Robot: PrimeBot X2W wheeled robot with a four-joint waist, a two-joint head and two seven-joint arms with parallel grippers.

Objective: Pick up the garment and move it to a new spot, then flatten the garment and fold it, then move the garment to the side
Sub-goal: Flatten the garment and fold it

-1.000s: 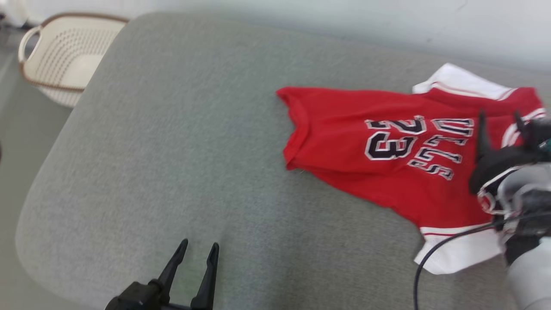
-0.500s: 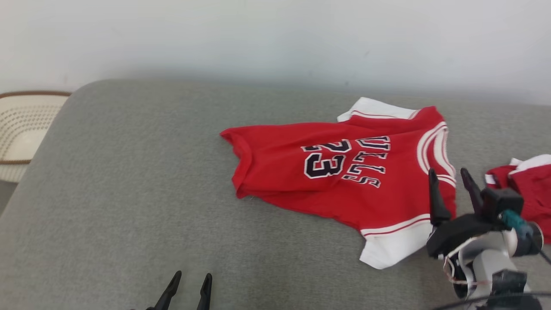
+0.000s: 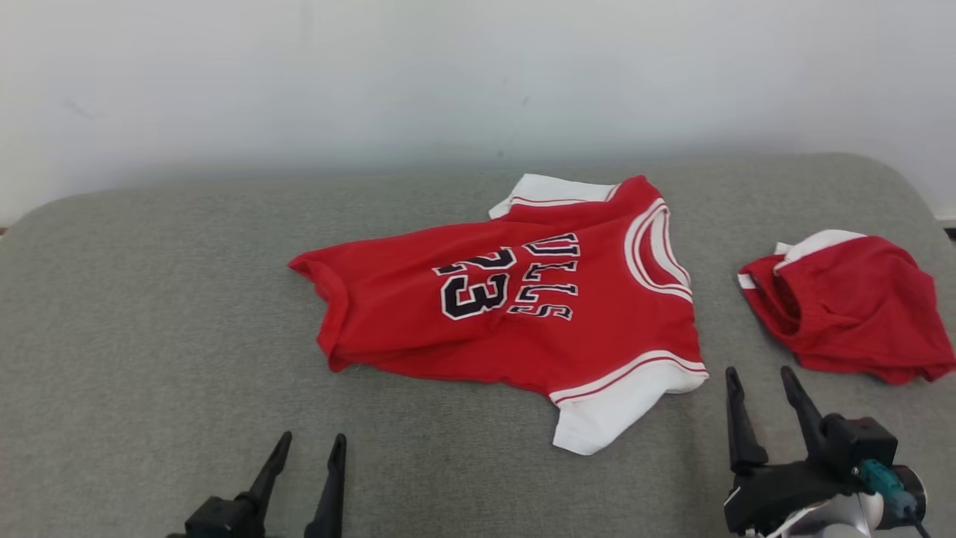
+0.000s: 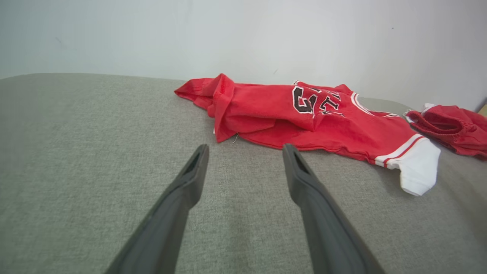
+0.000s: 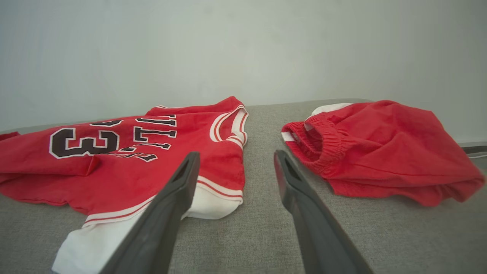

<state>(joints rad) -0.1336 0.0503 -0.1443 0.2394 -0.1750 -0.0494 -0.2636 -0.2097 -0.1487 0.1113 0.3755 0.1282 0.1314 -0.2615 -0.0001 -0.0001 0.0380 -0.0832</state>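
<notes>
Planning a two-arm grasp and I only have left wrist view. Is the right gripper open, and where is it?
Observer: Open and empty. In head view the right gripper is at the lower right, just right of the near white sleeve of the garment.
Operator: Aimed at what?
Observer: In right wrist view its fingers frame the bare strip of grey cushion between the garment and the red shorts.
Operator: Other sleeve?
Observer: In head view a second white sleeve sticks out on the garment's far side, toward the wall.
</notes>
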